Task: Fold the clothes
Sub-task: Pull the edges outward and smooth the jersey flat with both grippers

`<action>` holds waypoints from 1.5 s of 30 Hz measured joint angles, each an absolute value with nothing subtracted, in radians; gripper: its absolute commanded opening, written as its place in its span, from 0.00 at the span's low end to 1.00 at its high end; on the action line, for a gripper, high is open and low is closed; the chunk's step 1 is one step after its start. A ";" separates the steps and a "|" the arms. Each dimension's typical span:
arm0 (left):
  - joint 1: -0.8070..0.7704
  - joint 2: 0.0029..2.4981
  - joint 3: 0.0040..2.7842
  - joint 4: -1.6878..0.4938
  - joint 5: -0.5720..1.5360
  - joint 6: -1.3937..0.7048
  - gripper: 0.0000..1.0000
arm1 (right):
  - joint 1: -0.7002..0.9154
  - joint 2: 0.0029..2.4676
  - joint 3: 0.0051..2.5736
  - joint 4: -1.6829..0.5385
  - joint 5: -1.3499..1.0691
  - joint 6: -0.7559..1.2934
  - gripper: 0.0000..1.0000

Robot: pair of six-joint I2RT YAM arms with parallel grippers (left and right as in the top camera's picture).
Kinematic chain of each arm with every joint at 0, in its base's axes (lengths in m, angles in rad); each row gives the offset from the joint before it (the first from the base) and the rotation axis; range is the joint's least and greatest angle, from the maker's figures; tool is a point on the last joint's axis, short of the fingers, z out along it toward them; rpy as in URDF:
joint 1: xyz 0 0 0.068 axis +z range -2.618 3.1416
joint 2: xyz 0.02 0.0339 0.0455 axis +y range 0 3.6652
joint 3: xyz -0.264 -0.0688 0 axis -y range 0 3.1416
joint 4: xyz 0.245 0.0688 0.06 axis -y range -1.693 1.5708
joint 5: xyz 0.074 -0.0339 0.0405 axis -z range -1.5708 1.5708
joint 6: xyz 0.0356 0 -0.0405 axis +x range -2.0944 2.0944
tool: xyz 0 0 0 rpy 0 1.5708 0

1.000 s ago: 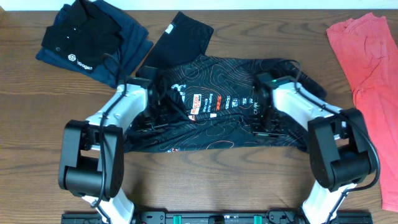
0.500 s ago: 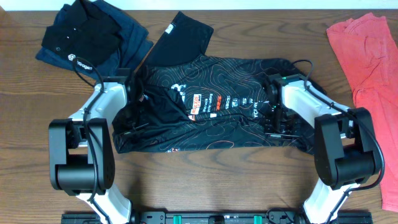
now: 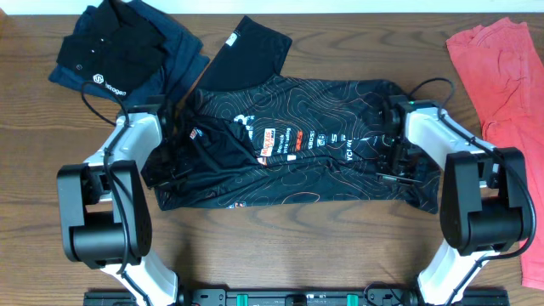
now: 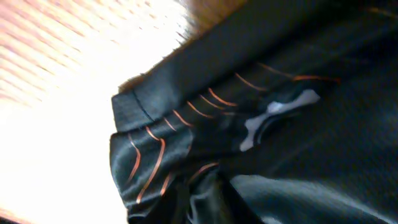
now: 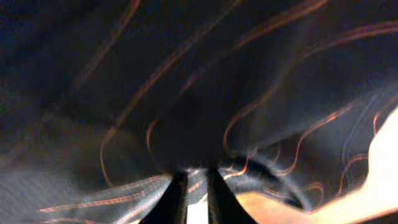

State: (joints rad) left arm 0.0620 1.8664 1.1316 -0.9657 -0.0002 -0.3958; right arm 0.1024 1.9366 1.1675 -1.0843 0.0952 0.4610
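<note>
The clothes (image 3: 289,144), a black jersey with orange-white contour lines and logo rows, lie spread sideways across the table's middle. My left gripper (image 3: 177,161) is at its left end and shut on a bunch of the fabric. The left wrist view shows the hem (image 4: 155,124) gathering into folds at the bottom, with the fingers buried in it. My right gripper (image 3: 393,170) is at the jersey's right end. In the right wrist view its fingers (image 5: 180,199) stand close together, the gripper (image 5: 198,194) shut on a pinch of lined cloth.
A plain black polo (image 3: 110,51) on a dark blue garment (image 3: 183,64) lies at the back left. A plain black cloth (image 3: 251,51) sits behind the jersey. A coral-red garment (image 3: 501,76) is at the right edge. Bare wooden table (image 3: 280,246) runs along the front.
Both grippers have moved outward, the left to the left and the right to the right. The jersey is drawn wider and flatter between them.
</note>
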 measured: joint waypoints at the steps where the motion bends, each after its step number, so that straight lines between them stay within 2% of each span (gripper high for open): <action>1: 0.064 1.866 1.132 -0.965 -0.001 -0.395 0.11 | 0.099 1.937 1.168 -1.083 0.091 0.458 0.09; 3: 0.064 1.866 1.132 -0.965 0.005 -0.393 0.06 | 0.086 1.937 1.168 -1.072 0.073 0.442 0.08; 7: 0.064 1.866 1.132 -0.962 0.037 -0.374 0.06 | 0.064 1.936 1.168 -1.062 0.032 0.419 0.03; 19: 0.092 1.838 1.132 -0.986 -0.006 -0.415 0.06 | -0.044 1.931 1.162 -1.046 -0.003 0.397 0.09; 28: 0.147 1.832 1.132 -0.999 -0.030 -0.422 0.06 | -0.191 1.865 1.077 -0.971 -0.012 0.384 0.03; 36: 0.136 1.769 1.132 -1.033 -0.022 -0.418 0.06 | -0.206 1.841 1.057 -0.970 -0.014 0.373 0.05; 42: 0.027 1.568 1.133 -1.033 0.083 -0.403 0.06 | -0.206 1.753 1.015 -0.995 -0.066 0.351 0.23; 43: 0.003 1.550 1.133 -1.034 0.101 -0.400 0.06 | -0.206 1.726 1.014 -1.006 -0.075 0.348 0.37; 44: -0.019 1.541 1.134 -1.035 0.116 -0.398 0.06 | -0.204 1.698 1.014 -1.009 -0.079 0.344 0.61; 45: -0.045 1.539 1.134 -1.037 0.134 -0.395 0.06 | -0.201 1.664 1.014 -1.019 -0.085 0.342 0.74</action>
State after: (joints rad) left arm -0.0448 1.5387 1.1336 -1.0367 0.1337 -0.3954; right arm -0.2012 1.6638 1.0138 -1.0191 -0.0849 0.3416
